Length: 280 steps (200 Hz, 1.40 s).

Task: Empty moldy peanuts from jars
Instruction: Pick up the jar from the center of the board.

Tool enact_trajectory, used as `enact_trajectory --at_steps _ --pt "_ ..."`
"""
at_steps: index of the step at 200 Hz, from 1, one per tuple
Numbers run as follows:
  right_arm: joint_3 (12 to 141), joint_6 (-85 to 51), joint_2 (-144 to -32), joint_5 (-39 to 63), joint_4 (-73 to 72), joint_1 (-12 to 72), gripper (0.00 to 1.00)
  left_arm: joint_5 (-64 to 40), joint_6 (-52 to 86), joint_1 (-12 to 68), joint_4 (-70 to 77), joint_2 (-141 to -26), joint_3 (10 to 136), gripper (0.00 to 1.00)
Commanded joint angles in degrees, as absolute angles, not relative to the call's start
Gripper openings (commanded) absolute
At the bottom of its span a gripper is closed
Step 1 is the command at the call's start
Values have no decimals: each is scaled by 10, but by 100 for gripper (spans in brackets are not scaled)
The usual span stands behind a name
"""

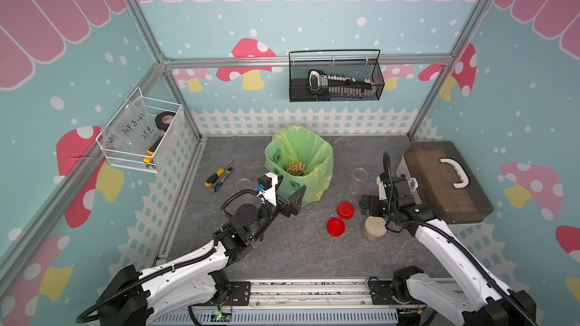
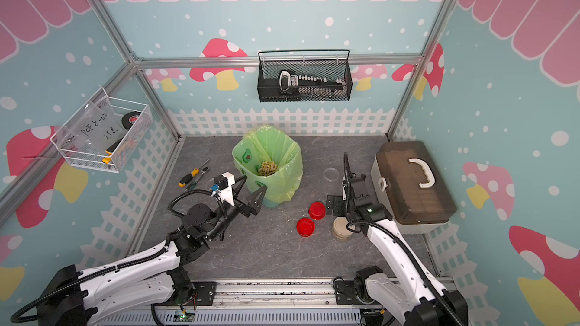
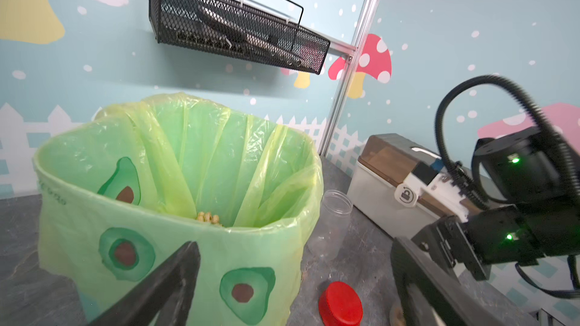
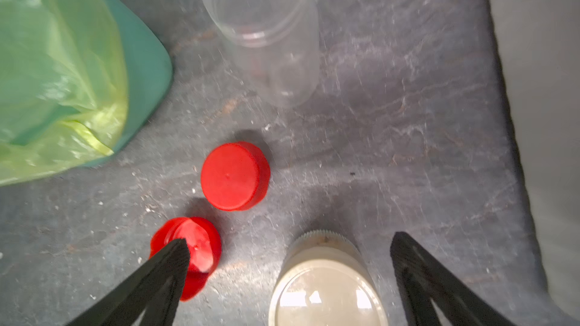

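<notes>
Moldy peanuts (image 1: 296, 167) lie in a heap inside the bin lined with a green bag (image 1: 317, 158). Two clear jars stand upright without lids, one left of the bin (image 1: 243, 184) and one right of it (image 1: 360, 174) (image 4: 266, 26). Two red lids (image 1: 345, 210) (image 1: 335, 226) lie on the table. The squat jar with the beige lid (image 1: 374, 228) (image 4: 326, 293) stands closed beside them. My left gripper (image 3: 295, 247) is open and empty at the bin's near side. Above the beige-lidded jar my right gripper (image 4: 290, 243) is open, its fingers on either side of it and apart from it.
A white toolbox with a brown lid (image 1: 445, 180) stands at the right edge, close behind my right arm. A screwdriver (image 1: 216, 177) and a ratchet lie at the back left. A black mesh basket (image 1: 335, 79) and a white one (image 1: 141, 136) hang on the walls.
</notes>
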<state>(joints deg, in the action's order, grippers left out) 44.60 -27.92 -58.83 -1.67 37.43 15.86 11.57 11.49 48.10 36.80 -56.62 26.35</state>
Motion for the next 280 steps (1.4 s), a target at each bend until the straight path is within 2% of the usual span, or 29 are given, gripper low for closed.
enact_trajectory --at_steps 1,39,98,247,280 --pt "466 -277 -596 -30 449 166 99 114 103 480 431 -579 227 93" --pt "472 -298 -618 -77 479 184 99 73 85 480 376 -562 224 93" --pt "484 -348 -650 -147 534 242 99 68 79 478 408 -532 187 93" --pt "396 -385 -652 -72 455 245 99 62 82 477 411 -534 185 93" --pt "400 -374 -672 -64 436 247 85 64 82 477 411 -534 185 93"
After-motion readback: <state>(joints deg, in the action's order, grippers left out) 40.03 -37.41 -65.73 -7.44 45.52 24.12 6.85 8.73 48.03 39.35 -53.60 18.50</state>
